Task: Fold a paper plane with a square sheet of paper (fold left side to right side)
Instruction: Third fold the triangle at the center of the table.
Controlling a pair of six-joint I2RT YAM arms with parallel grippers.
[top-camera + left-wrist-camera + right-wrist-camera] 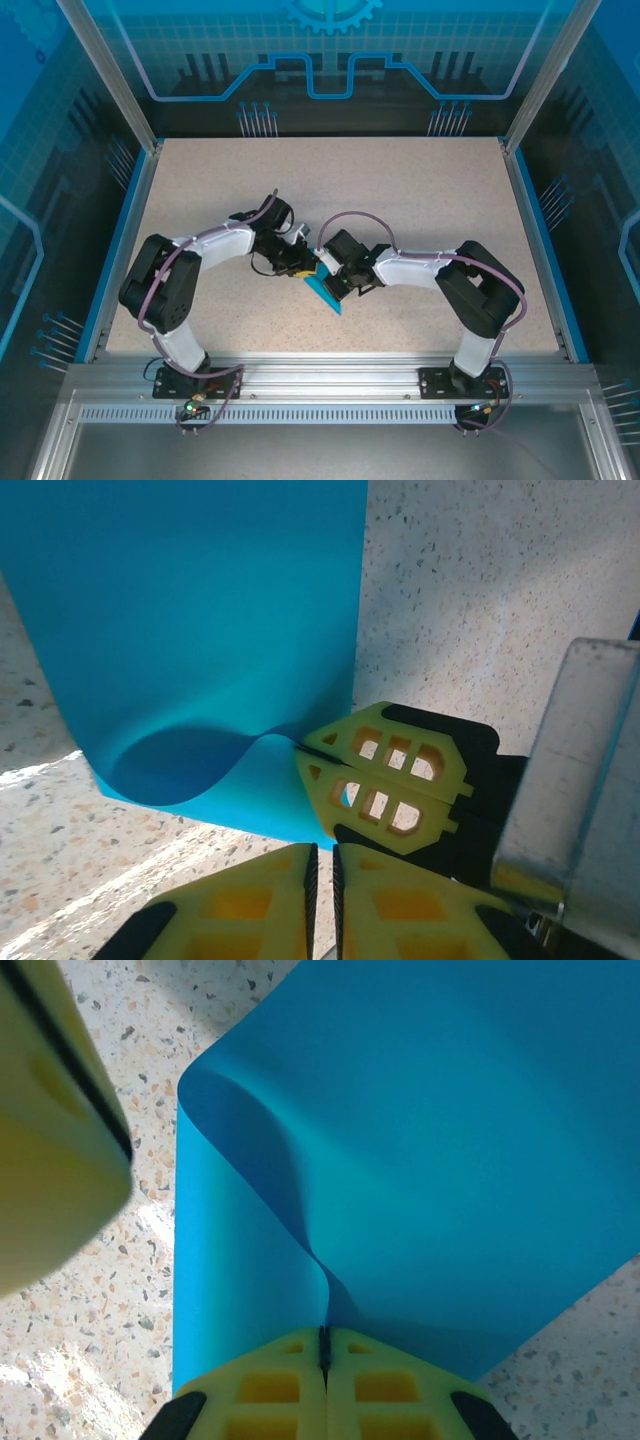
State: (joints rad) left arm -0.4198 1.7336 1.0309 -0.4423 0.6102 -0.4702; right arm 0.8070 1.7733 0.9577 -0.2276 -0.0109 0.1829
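Top camera barely shows the square sheet of paper; it's just a teal wedge poking out from under the two wrists, about midway between the table's left and right edges and a bit closer to the near edge. The arms cover the rest of it, and the right fingertips are buried in there too, while the left gripper's yellow fingers show.

Wrist cams help a lot. Right gripper: pads pressed flat together, pinching the sheet's edge; the paper lifts up into that pinch and bulges into a soft curl just beside it. The left wrist cam catches the same pinch from the other side, with the right arm's fingers (yellow, with cut-out windows) nipped onto the edge.

Left gripper: fingers nearly together, with a thin slit between them; the sheet's lower edge runs just past the tips, and I can't tell if any paper sits in that slit.

In the right wrist cam one left finger is a big blurry yellow block at upper left, beside the curl; touching or not, no idea. Both wrist views crop off the sheet's far edge.
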